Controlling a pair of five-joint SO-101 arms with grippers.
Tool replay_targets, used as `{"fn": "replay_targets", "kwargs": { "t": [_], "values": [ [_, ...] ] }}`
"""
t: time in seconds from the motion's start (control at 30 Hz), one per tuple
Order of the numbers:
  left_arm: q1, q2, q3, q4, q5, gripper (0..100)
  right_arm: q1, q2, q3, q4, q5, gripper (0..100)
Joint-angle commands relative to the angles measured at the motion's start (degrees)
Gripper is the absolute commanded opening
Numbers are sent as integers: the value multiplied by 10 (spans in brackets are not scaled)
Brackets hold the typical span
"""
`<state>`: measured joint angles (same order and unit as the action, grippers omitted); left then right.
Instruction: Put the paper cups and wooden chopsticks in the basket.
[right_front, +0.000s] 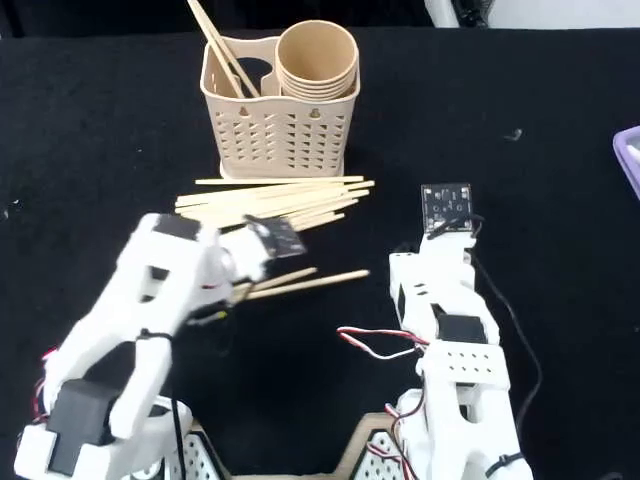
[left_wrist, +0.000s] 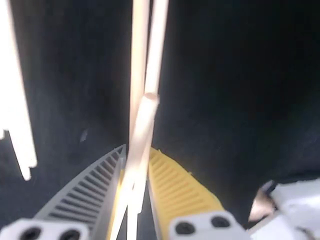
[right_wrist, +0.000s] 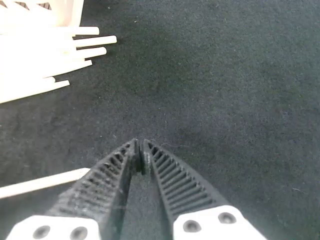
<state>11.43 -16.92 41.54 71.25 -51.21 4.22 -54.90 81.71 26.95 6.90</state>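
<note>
A beige slotted basket (right_front: 278, 135) stands at the back of the black table. Stacked paper cups (right_front: 317, 60) fill one compartment, and two chopsticks (right_front: 222, 50) lean in the other. A loose pile of wooden chopsticks (right_front: 275, 200) lies just in front of the basket. My left gripper (left_wrist: 137, 152) is shut on three chopsticks (left_wrist: 142, 90), which stick out past its grey and yellow fingers; in the high view these lie low, nearer me than the pile. My right gripper (right_wrist: 139, 149) is shut on nothing, low over bare cloth to the right of the pile (right_wrist: 35, 60).
The right arm (right_front: 450, 300) stands at the front right, its camera board (right_front: 447, 206) facing up. A purple object (right_front: 630, 155) pokes in at the right edge. Black cloth spreads to either side of the basket.
</note>
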Motion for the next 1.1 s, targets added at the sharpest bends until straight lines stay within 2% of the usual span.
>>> {"fn": "replay_targets", "kwargs": {
  "t": [0.0,0.17,0.3,0.33,0.4,0.5,0.6,0.77,1.07],
  "values": [
    [54,-14,-17,-48,50,29,-8,-2,-8,-13,-1,11],
    [54,-15,62,-135,57,67,-8,-2,-8,-13,-1,11],
    [36,-18,85,-146,59,267,-8,-2,-7,-13,-1,11],
    [21,-20,86,-146,57,286,-8,-2,-7,-13,-1,11],
    [-15,-21,86,-144,47,267,-8,-2,-7,-13,-1,11],
    [-71,-21,87,-130,-11,233,-8,-2,-7,-13,-1,11],
    [-119,-21,86,-104,-49,228,-8,-2,-8,-13,-1,11],
    [-192,-21,81,-105,-100,228,-8,-2,-8,-13,-1,11],
    [-239,-15,95,-105,-173,228,-8,-2,-8,-13,-1,11]
  ]
}}
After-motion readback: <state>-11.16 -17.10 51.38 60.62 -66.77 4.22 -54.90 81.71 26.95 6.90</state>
